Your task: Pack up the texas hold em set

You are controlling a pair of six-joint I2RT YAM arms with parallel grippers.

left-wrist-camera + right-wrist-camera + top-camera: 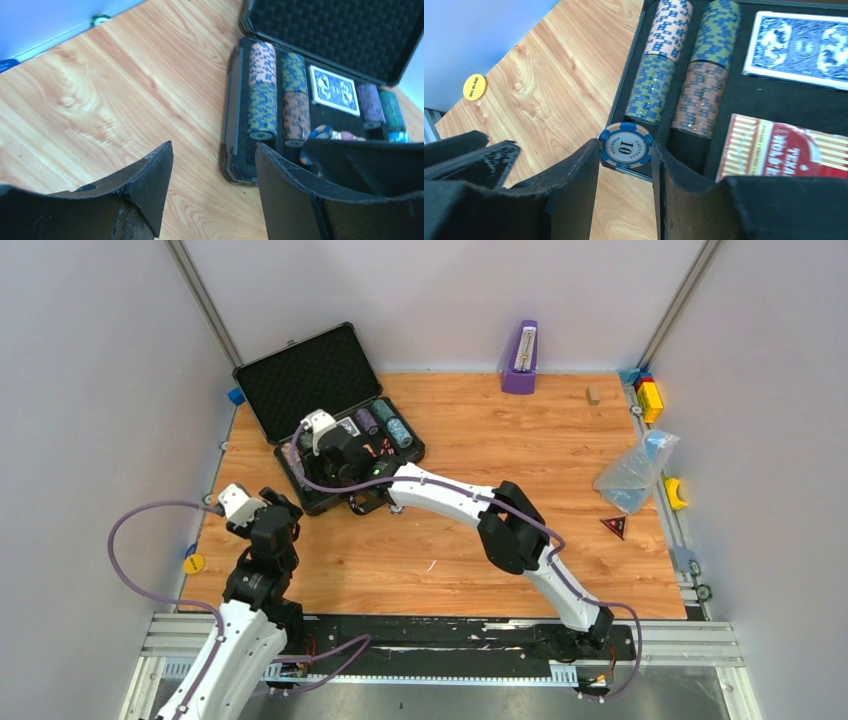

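The dark grey briefcase [305, 375] lies open at the table's back left, lid up. Its foam tray holds striped chip rolls [684, 65], a blue card deck [804, 47] and a red card deck [784, 152]. My right gripper [625, 145] is at the tray's near-left corner, shut on a blue chip marked 10. In the top view it [338, 462] hovers over the tray. My left gripper [215, 150] is open and empty above bare wood, just left of the case [235, 150]. A yellow round button [194, 563] lies at the table's left edge.
A purple metronome [519, 358] stands at the back wall. A clear plastic bag [635, 472], a red triangle [614, 527] and coloured toy blocks [648, 395] lie along the right side. A small wooden block [593, 395] is at the back right.
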